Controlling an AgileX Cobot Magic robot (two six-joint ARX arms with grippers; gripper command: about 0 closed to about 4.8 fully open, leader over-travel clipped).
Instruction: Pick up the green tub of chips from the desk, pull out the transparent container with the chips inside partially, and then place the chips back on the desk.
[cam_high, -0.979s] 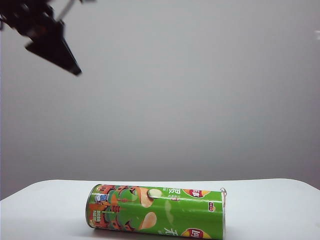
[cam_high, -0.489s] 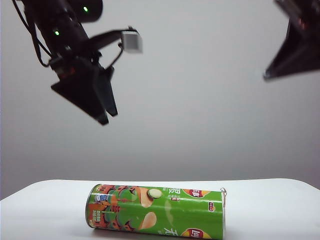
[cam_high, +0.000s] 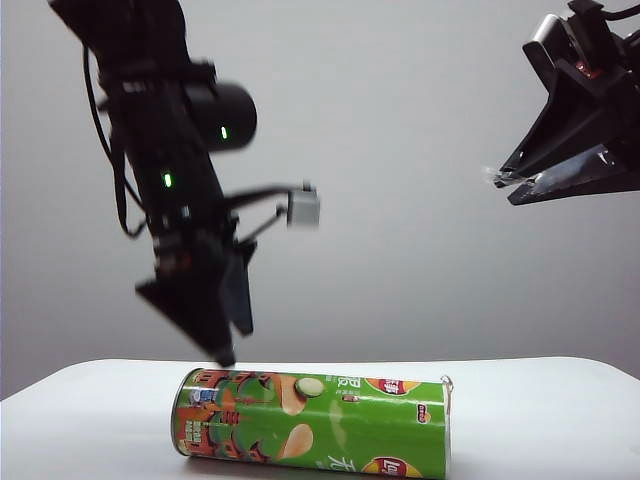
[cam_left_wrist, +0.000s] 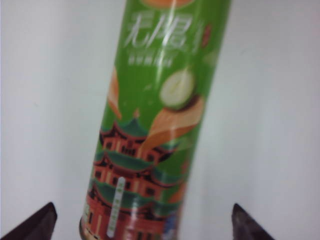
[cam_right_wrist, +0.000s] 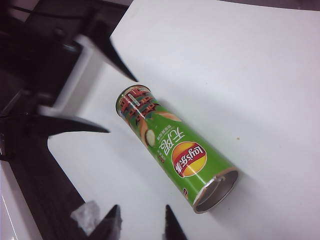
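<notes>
The green tub of chips lies on its side on the white desk, building artwork to the left and silver-rimmed mouth to the right. My left gripper hangs just above the artwork end, open. Its dark fingertips stand wide on either side of the tub, apart from it. My right gripper is high at the upper right, far from the tub. In its wrist view the right gripper is open with nothing between the fingers. The transparent container and the chips do not show; the mouth looks grey.
The desk's edge runs close behind the artwork end, with dark floor and machine parts beyond it. A crumpled whitish scrap is stuck to one of my right fingertips. A small grey box sticks out from the left arm. A plain grey wall stands behind.
My left arm has come down from the upper left to just above the tub's left end and opened wide. My right arm has entered at the upper right and its jaws have parted.
</notes>
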